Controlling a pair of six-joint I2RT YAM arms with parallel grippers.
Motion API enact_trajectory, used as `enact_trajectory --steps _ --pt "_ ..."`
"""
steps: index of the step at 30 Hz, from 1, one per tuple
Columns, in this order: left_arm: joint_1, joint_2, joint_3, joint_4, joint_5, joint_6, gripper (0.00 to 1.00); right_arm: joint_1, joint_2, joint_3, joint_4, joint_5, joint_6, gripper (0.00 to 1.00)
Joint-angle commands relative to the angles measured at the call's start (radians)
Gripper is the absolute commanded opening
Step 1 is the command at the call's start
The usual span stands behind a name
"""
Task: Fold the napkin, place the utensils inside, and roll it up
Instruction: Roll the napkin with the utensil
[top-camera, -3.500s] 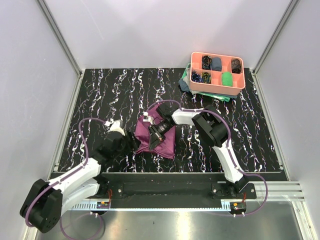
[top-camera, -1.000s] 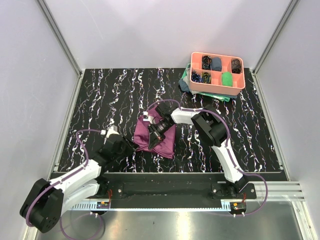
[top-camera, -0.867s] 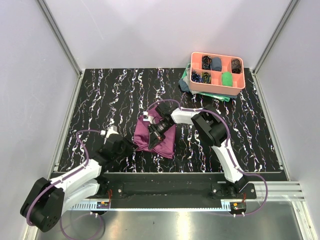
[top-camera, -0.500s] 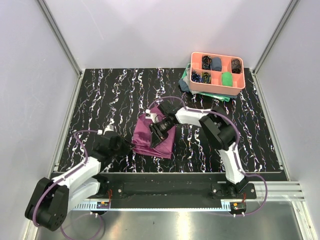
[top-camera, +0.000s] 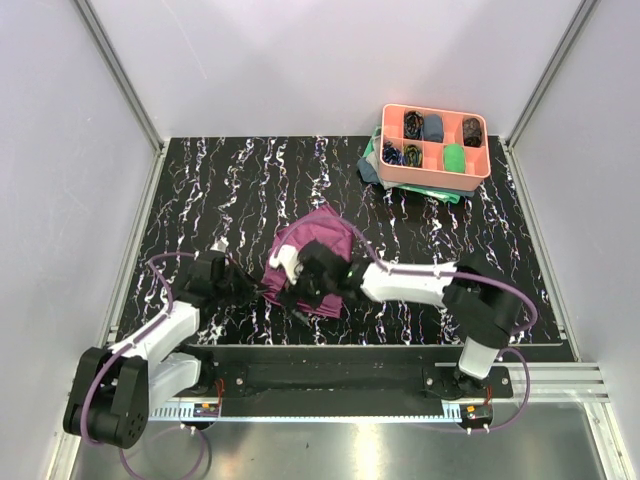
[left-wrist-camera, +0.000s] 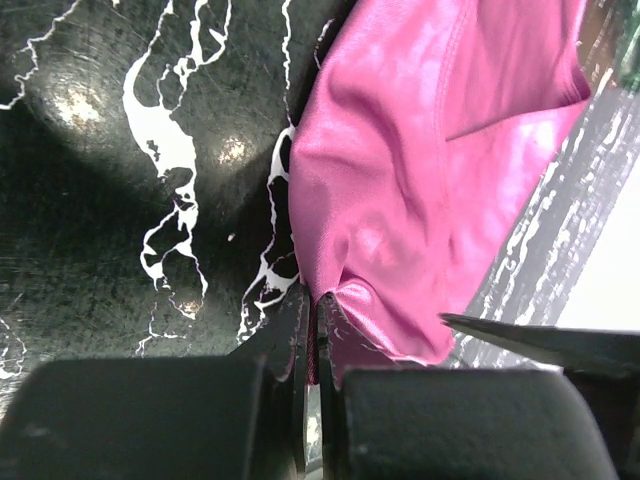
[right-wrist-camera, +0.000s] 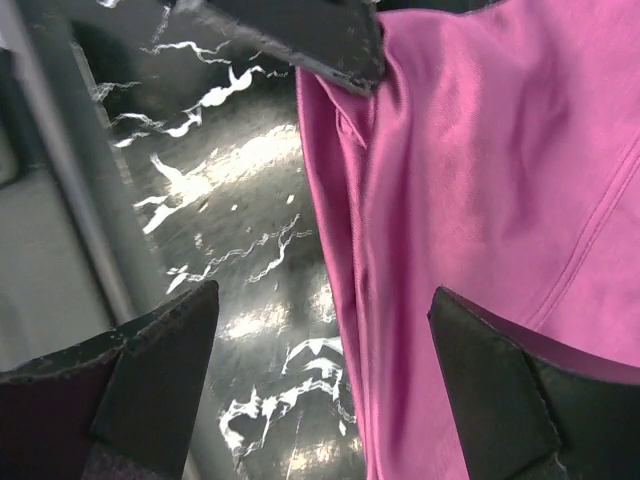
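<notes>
The plum-purple napkin (top-camera: 322, 238) lies crumpled on the black marbled table, just in front of both arms. My left gripper (top-camera: 258, 292) sits at its near-left edge, and in the left wrist view the gripper (left-wrist-camera: 318, 322) is shut with a fold of the napkin (left-wrist-camera: 430, 150) pinched between its jaws. My right gripper (top-camera: 293, 296) hovers low over the same near edge. In the right wrist view it (right-wrist-camera: 330, 385) stands wide open, one finger over bare table and the other over the napkin (right-wrist-camera: 500, 180), holding nothing. The utensils are out of view.
A salmon compartment tray (top-camera: 383, 140) with small cloth rolls sits at the back right on a teal-green cloth (top-camera: 372, 160). A metal rail (top-camera: 350, 352) runs along the table's near edge. Grey walls close in the left, back and right sides.
The right gripper has opened, let go of the napkin and swung down toward the near edge. The left gripper has closed on the napkin's near-left edge.
</notes>
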Motion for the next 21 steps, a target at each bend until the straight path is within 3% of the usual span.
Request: enact_trajectory --steps 1,8,16,21 --pt "0.041 -0.003 0.039 0.000 0.109 0.034 0.00 0.089 -0.011 -0.043 0.222 0.389 -0.094 0.95" --pt "0.068 -0.012 0.041 -0.006 0.149 0.035 0.00 0.185 0.072 -0.025 0.302 0.555 -0.161 0.95" --pt "0.104 -0.021 0.047 -0.027 0.169 0.052 0.00 0.256 0.116 -0.066 0.386 0.660 -0.220 0.86" --pt "0.122 -0.021 0.050 -0.032 0.183 0.057 0.00 0.264 0.142 -0.080 0.389 0.726 -0.214 0.70"
